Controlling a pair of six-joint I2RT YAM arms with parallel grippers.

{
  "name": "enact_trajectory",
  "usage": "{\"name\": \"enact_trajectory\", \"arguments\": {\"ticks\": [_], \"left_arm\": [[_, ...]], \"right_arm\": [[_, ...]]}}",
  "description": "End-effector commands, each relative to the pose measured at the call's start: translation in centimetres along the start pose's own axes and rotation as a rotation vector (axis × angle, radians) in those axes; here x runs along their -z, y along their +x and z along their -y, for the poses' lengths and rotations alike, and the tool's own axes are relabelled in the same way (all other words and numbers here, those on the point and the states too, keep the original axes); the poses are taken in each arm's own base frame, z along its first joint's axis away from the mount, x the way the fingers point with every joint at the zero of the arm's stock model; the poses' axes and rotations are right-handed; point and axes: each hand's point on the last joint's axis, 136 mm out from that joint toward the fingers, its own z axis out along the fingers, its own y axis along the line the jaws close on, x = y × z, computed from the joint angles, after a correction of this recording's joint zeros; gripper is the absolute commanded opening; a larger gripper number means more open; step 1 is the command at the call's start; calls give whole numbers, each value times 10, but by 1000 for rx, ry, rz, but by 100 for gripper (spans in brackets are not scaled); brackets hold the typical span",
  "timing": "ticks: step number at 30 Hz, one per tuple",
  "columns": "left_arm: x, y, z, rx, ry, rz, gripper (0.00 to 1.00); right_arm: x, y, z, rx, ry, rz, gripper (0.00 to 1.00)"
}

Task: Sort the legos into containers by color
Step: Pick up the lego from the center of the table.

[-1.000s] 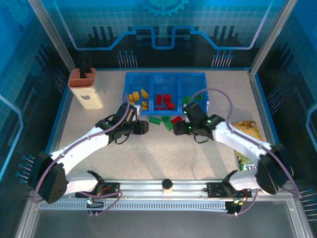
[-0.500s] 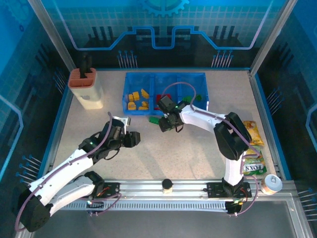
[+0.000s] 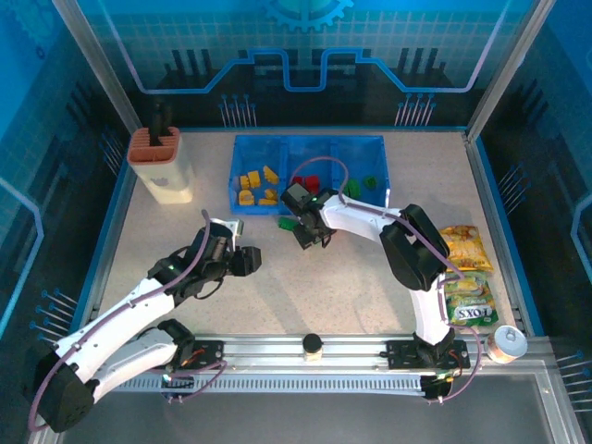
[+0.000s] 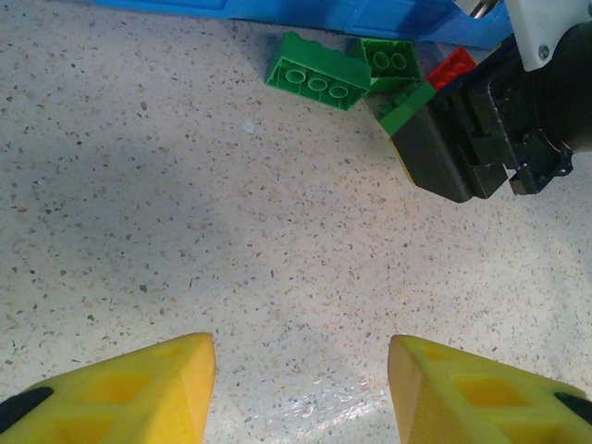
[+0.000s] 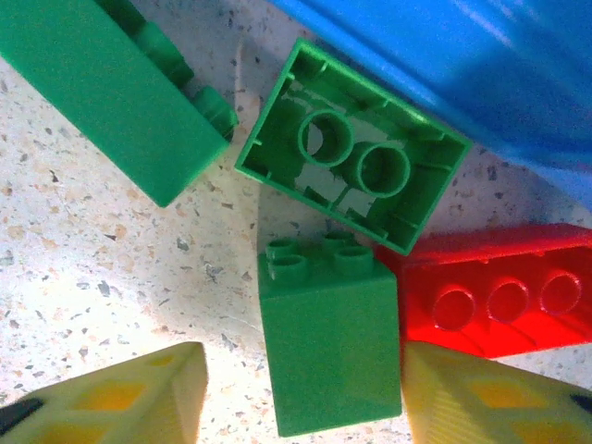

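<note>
Right gripper is spread open, fingers straddling a small green brick on the table just outside the blue tray, likely lining up a pick for the right compartment, where greens lie. A red brick touches it and may drag along. Left gripper is released and empty, well apart, probably to keep clear.

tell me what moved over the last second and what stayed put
The left fingers drew back toward their base, open and empty. The right fingers swung left to the loose legos and now flank a green lego. The tray and snack bag stayed put.
</note>
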Motion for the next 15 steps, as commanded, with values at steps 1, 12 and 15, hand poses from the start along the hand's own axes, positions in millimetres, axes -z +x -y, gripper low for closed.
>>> {"name": "enact_trajectory", "arguments": {"ticks": [1,12,15], "left_arm": [[-1,3,-4,-3,-17,-3,53],[0,5,-8,-4,-34,0,53],[-1,6,-9,-3,-36,-3,53]], "right_arm": [[3,0,-6,41,32,-4,51],[39,-5,2,9,34,90,31],[66,-11,16,-38,15,162,30]]}}
